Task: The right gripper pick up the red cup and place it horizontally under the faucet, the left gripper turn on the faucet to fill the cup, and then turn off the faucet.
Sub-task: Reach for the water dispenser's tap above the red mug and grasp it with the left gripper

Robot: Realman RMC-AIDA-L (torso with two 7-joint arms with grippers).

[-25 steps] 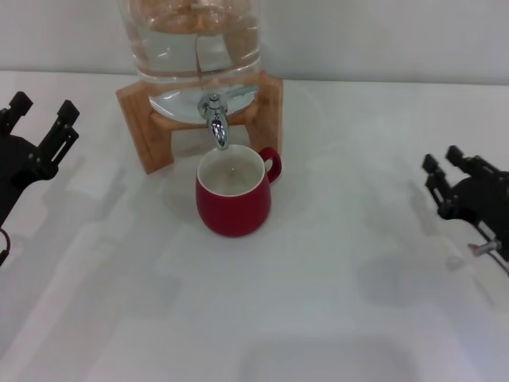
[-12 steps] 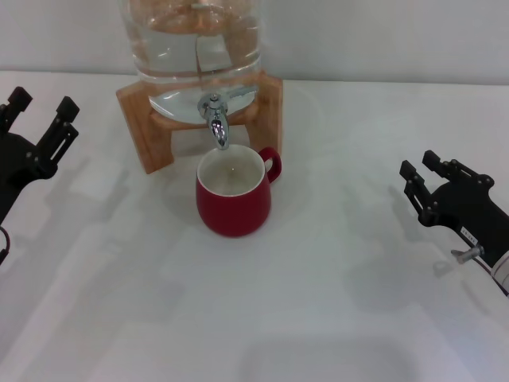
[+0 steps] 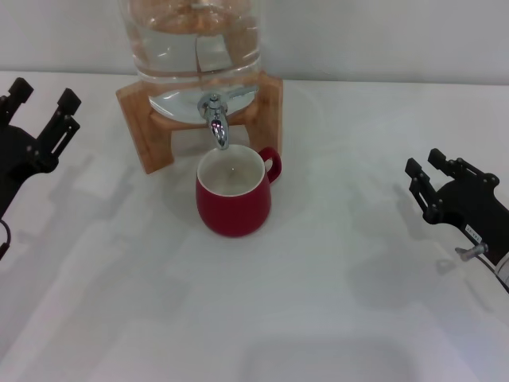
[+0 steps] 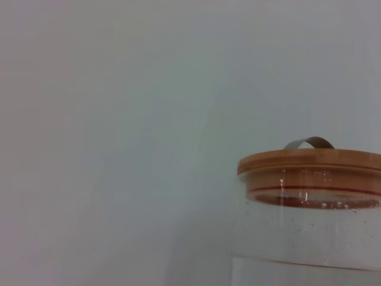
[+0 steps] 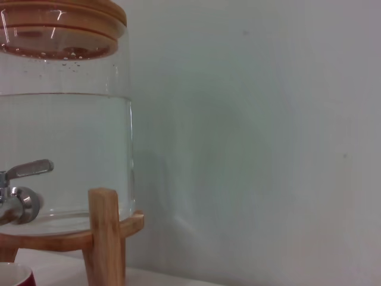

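The red cup (image 3: 233, 199) stands upright on the white table, its handle pointing back right, directly below the spout of the chrome faucet (image 3: 215, 119). No stream of water shows at the spout. In the right wrist view the faucet (image 5: 18, 193) shows its lever, and the cup's rim (image 5: 11, 275) peeks in at a corner. My left gripper (image 3: 44, 94) hovers at the far left, open and empty, well away from the faucet. My right gripper (image 3: 425, 165) hangs at the right side, open and empty, far from the cup.
The glass dispenser (image 3: 195, 40) holds water and rests on a wooden stand (image 3: 147, 119) at the table's back. Its wooden lid (image 4: 309, 162) fills part of the left wrist view. A pale wall rises behind.
The right gripper moved a little toward the table's middle, then eased slightly back. The left gripper shifted a little upward. The cup and faucet stayed still.
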